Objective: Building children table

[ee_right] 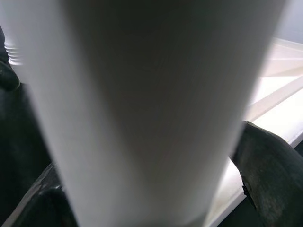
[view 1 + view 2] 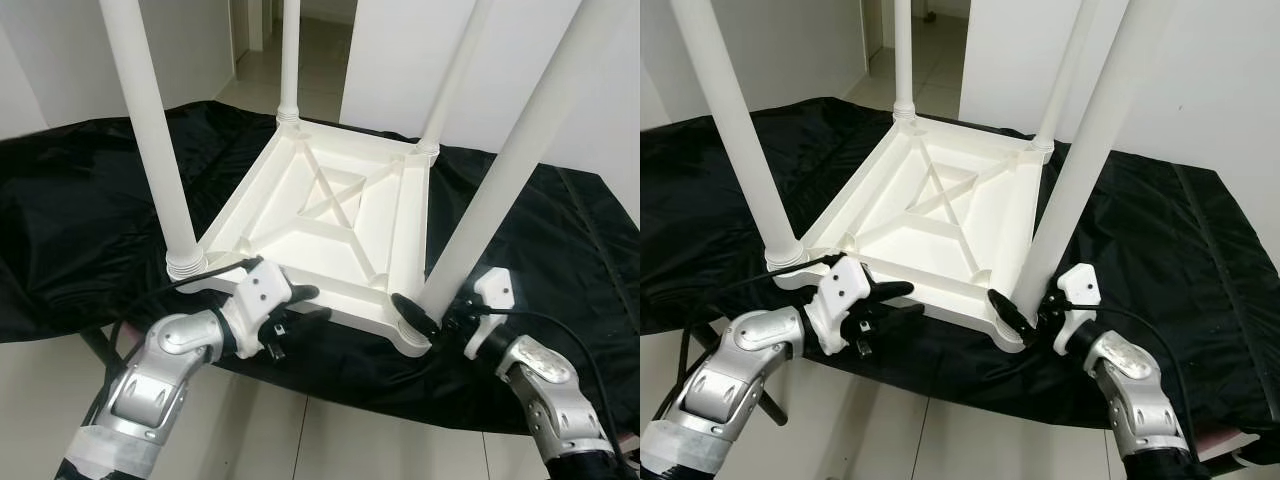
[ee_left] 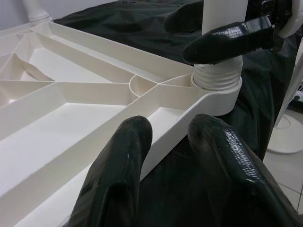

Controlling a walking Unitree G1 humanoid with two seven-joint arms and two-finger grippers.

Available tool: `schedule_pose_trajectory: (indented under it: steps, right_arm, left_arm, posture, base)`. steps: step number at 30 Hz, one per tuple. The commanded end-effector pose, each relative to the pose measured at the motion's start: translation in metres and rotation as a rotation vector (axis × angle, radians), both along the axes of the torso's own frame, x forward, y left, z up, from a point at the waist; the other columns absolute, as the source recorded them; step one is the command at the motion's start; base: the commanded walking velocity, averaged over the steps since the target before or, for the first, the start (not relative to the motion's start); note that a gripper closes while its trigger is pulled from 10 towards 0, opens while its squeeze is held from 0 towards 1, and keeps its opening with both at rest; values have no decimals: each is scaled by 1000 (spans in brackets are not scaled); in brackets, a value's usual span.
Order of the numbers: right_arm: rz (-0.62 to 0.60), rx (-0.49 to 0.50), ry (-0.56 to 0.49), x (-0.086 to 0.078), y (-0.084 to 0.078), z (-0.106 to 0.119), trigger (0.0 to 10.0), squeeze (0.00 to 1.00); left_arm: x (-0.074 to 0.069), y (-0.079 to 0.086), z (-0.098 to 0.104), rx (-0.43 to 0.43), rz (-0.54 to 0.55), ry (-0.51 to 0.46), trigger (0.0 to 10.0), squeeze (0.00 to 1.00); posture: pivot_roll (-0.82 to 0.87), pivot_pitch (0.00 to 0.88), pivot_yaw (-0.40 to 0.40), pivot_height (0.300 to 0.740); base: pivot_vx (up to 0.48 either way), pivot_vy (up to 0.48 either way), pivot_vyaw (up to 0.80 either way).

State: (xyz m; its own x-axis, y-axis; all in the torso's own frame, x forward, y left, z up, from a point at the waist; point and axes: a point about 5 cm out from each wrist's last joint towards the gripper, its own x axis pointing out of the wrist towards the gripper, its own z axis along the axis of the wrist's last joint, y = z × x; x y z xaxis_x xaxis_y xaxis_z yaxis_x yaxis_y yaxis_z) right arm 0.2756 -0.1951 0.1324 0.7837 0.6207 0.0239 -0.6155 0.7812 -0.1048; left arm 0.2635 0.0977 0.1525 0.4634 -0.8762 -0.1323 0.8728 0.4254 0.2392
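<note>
Right wrist view: tool [image 1: 142, 189] around leg [image 1: 142, 94].

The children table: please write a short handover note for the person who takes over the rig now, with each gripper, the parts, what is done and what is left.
Right gripper: fingers around the base of the near right leg, at its threaded socket. Whether it clamps the leg I cannot tell.
Left gripper: fingers apart, straddling the near edge of the tabletop, not visibly clamped.
Parts: the white tabletop lies upside down on a black cloth; all four legs stand upright in the corner sockets.
Done: four legs placed.
Left: probably tightening the near right leg, checking the others, then turning the table upright.
</note>
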Motion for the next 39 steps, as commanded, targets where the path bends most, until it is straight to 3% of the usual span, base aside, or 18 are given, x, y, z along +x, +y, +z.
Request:
schedule_pose_trajectory:
  steps: [1,3,4,5,6,8,9,14,22,23,28,29,30,31,33,38,39]
  right_arm:
    - [26,19,42,3,2,-3,10000,0]
    - [51,15,47,3,3,-4,10000,0]
    - [76,3,46,4,5,-4,9373,0]
    - [76,3,46,4,5,-4,9373,0]
    - [96,-19,44,5,5,-5,5765,0]
    - [99,-26,45,6,5,-5,5765,0]
    - [109,-32,46,6,5,-5,0,0]
    - [146,-48,50,5,4,-3,0,0]
    - [72,-53,77,7,-4,0,0,0]
    - [-16,-32,55,10,-6,2,0,0]
    - [-102,-11,39,11,-7,4,0,0]
    - [-168,4,38,12,-6,5,0,0]
    - [-236,17,46,12,-5,4,10000,0]
    - [-236,17,46,12,-5,4,10000,0]
    - [-378,100,85,12,0,2,10000,0]
    - [-425,123,88,11,6,2,10000,0]
    - [-507,158,88,10,12,2,10000,0]
  left_arm:
    - [1,-5,0,-18,92,-8,10000,0]
    - [0,-9,0,-24,84,-5,10000,0]
    - [-2,-13,0,-33,76,-2,10000,0]
    - [-2,-13,0,-33,76,-2,10000,0]
    - [-4,-20,0,-46,65,0,10000,0]
    - [-6,-22,1,-49,62,-1,10000,0]
    - [-9,-26,0,-48,59,-1,10000,0]
    - [-16,-34,-3,-44,42,18,10000,0]
    - [-7,-40,1,-75,108,34,10000,0]
    - [-3,-40,2,-86,138,37,10000,0]
    - [0,-40,3,-94,159,39,10000,0]
    - [2,-40,3,-98,170,39,10000,0]
    - [3,-41,4,-104,182,29,10000,0]
    - [3,-41,4,-104,182,29,10000,0]
    - [5,-42,6,-117,195,33,10000,0]
    - [6,-44,6,-121,196,34,10000,0]
    - [6,-46,7,-125,198,37,10000,0]
  posture:
    - [6,19,-53,740]
    - [4,21,-51,740]
    - [4,21,-51,740]
    - [4,21,-51,740]
    - [4,21,-50,740]
    - [4,21,-50,740]
    - [3,21,-50,740]
    - [-3,23,-50,740]
    - [-15,30,-60,740]
    - [-19,28,-64,740]
    - [-19,28,-64,740]
    - [-26,25,-64,740]
    - [-28,26,-65,740]
    - [-28,26,-65,740]
    - [-38,27,-62,740]
    - [-40,27,-60,740]
    - [-45,28,-57,740]
  base:
    - [0,0,0]
    - [0,0,0]
    - [0,0,0]
    - [0,0,0]
    - [0,0,0]
    - [0,0,0]
    - [0,0,0]
    - [0,0,0]
    - [0,0,0]
    - [0,0,0]
    - [0,0,0]
    - [0,0,0]
    - [0,0,0]
    - [0,0,0]
    - [0,0,0]
    - [0,0,0]
    - [0,0,0]
